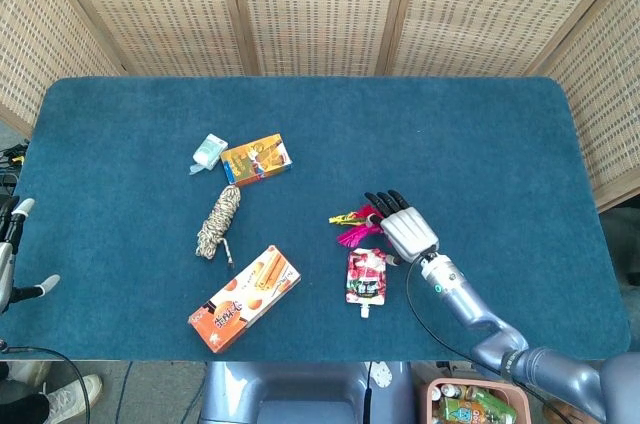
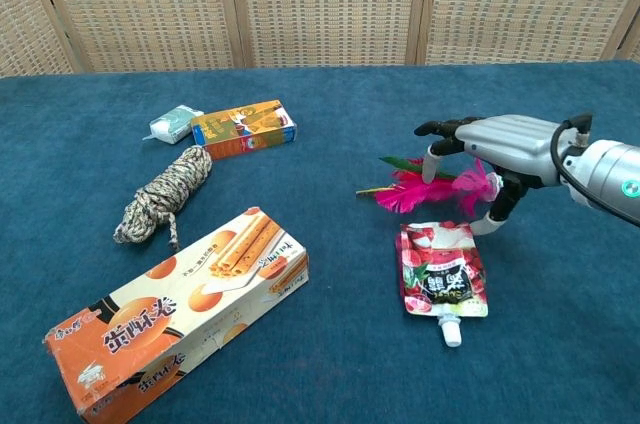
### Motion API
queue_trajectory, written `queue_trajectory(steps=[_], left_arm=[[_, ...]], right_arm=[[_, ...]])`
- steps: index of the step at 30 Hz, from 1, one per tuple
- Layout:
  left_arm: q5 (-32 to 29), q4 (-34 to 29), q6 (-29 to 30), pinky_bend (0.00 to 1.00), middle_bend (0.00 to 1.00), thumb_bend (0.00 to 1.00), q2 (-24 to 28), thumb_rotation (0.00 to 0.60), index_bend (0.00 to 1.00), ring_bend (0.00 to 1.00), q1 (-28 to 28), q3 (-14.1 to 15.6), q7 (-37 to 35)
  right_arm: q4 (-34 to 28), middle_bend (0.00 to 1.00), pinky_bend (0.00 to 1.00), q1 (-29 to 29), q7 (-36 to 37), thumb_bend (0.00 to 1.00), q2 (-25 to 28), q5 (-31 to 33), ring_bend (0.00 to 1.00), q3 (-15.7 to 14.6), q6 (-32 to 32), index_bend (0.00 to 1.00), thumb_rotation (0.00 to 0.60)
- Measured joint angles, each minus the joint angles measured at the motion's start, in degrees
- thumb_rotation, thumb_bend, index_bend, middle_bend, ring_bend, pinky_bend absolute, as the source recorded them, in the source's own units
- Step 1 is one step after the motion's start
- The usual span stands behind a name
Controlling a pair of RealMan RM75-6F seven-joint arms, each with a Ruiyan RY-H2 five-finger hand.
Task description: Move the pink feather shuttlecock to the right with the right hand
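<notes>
I have the dark blue felt-covered tabletop (image 1: 470, 134) in front of me. The biggest thing on it is a long orange cardboard biscuit box (image 2: 175, 309), lying flat well to the left of my right hand's fingers. Next in size is my silver right hand (image 2: 500, 149), palm down over the pink feather shuttlecock (image 2: 425, 189). Its dark fingers (image 2: 440, 129) are spread and arch above the feathers, the thumb coming down on the near side of the shuttlecock's base; I cannot tell whether they actually grip it or only cover it. The feathers fan out leftward from under those fingers, pink with a yellow and a green one.

Directly below the fingers, on the near side, lies a red drink pouch with a white spout (image 2: 442, 271). Far to the left of the fingers sit a coiled bundle of speckled rope (image 2: 165, 194), beyond it a small orange snack box (image 2: 243, 128), and touching that box's left end a little pale green wrapped packet (image 2: 174, 123).

My left hand (image 1: 12, 254) shows only at the left edge of the head view, off the tabletop, its pale-tipped fingers apart and holding nothing.
</notes>
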Motion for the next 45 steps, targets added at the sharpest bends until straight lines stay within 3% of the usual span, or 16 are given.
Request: queue_trajectory(steps=[12, 26, 41, 45], left_arm=[[-1.92, 0.58, -1.63, 0.0, 0.0, 0.0, 0.15, 0.6, 0.0, 0.0, -0.97, -0.44, -0.19], [-1.87, -0.02, -1.73, 0.0, 0.0, 0.0, 0.02, 0.6, 0.0, 0.0, -1.34, -0.06, 0.58], [-2.72, 0.22, -1.96, 0.0, 0.0, 0.0, 0.25, 0.6, 0.0, 0.0, -1.5, -0.14, -0.06], [-2.74, 0.23, -2.07, 0.0, 0.0, 0.0, 0.28, 0.6, 0.0, 0.0, -1.6, -0.08, -0.09]], right_arm=[[-0.06, 0.0, 0.0, 2.21, -1.63, 0.09, -0.67, 3.16, 0.0, 1.95, 1.03, 0.37, 0.6], [1.54, 0.0, 0.0, 3.24, -0.12, 0.09, -1.51, 3.63, 0.0, 1.08, 2.19, 0.41, 0.6], [15.68, 0.0, 0.0, 5.52, 0.77, 0.4, -10.73, 5.24, 0.0, 2.02, 5.16, 0.52, 0.6], [17.82, 0.0, 0.0, 5.87, 2.45, 0.41, -11.79, 4.93, 0.0, 1.77, 5.78, 0.57, 0.6]])
